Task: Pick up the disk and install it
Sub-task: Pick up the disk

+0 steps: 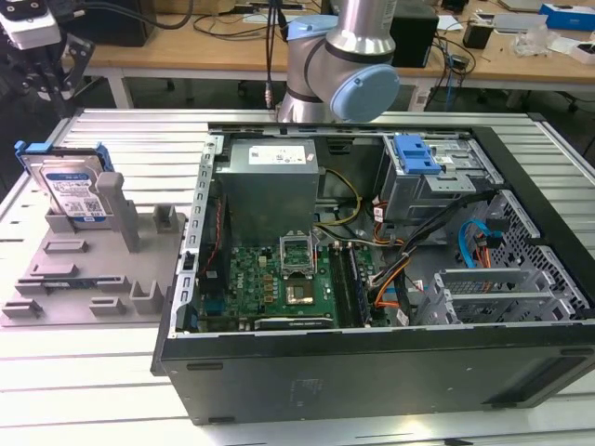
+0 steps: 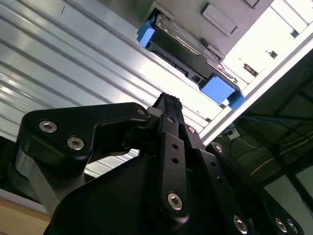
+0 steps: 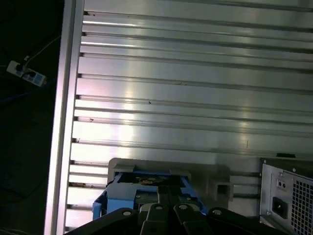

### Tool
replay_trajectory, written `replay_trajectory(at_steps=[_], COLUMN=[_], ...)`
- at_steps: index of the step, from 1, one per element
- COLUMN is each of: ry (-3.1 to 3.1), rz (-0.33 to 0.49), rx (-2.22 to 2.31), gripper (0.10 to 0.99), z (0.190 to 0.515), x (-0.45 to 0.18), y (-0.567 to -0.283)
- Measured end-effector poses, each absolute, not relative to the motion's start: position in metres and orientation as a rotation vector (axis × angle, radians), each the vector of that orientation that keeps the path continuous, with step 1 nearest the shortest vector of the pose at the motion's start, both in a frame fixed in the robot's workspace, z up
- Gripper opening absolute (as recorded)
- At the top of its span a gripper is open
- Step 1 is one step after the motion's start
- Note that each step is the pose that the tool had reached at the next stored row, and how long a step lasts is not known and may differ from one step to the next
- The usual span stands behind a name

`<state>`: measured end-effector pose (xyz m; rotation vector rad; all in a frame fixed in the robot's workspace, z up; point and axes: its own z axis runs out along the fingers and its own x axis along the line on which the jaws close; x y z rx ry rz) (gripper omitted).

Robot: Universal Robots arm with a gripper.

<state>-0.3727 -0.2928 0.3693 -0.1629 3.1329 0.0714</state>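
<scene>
Exterior view: the disk [image 1: 72, 190] stands on edge in a grey holder [image 1: 93, 279] on the desk [image 1: 93, 372], left of frame. The gripper [image 1: 45, 74] hangs above it in the upper left corner, apart. Second wrist view: gripper [image 2: 168, 100] clenched on nothing, with the disk [image 2: 188, 56] at upper middle. First wrist view: the disk [image 3: 146, 188] sits at bottom centre, near the gripper [image 3: 167, 198].

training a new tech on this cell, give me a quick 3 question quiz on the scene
1. True or false: the disk lies inside the case.
2. The gripper is: a) near the disk but apart from it, b) inside the case, c) holding the disk.
3. Fill in: the disk stands upright in a grey ____ at the exterior view's left.

Key: 1 false. 2 a. 3 holder.
</scene>
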Motion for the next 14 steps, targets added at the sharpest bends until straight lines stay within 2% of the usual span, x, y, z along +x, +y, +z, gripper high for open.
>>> replay_trajectory(at_steps=[10, 11, 12, 14], ry=[3.117, 3.114, 3.111, 3.101], rz=[0.073, 0.072, 0.072, 0.072], rx=[-0.499, -0.523, -0.544, -0.613], gripper=[0.114, 0.169, 0.169, 0.294], z=[0.3693, 0.3693, 0.3693, 0.3692], x=[-0.3727, -0.3727, -0.3727, -0.3727], y=[-0.2928, -0.2928, -0.2928, -0.2928])
